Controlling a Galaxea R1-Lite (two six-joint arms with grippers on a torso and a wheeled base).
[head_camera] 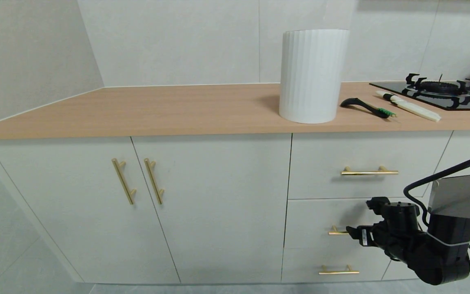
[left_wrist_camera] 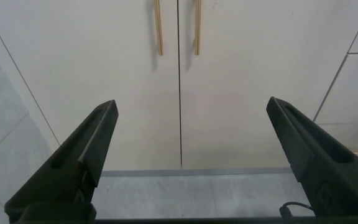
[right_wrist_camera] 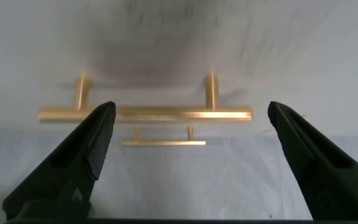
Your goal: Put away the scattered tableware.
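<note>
Tableware: black-handled utensil [head_camera: 367, 107] and white utensil [head_camera: 408, 106] lie on the worktop [head_camera: 157, 110], at my 2 o'clock.
Ribbed canister [head_camera: 312, 75]: at their 9 o'clock.
Middle drawer [head_camera: 312, 216]: shut; I judge it needs opening.
Right gripper [head_camera: 351, 232]: 5 o'clock, slanting down, jaws spread at the drawer handle [right_wrist_camera: 145, 114].
Left gripper [left_wrist_camera: 188, 155]: jaws spread, facing cabinet doors [left_wrist_camera: 241, 81].
Grip: I'd centre the bar, close, pull straight.

No legible text, labels, numbers or signs anywhere.
</note>
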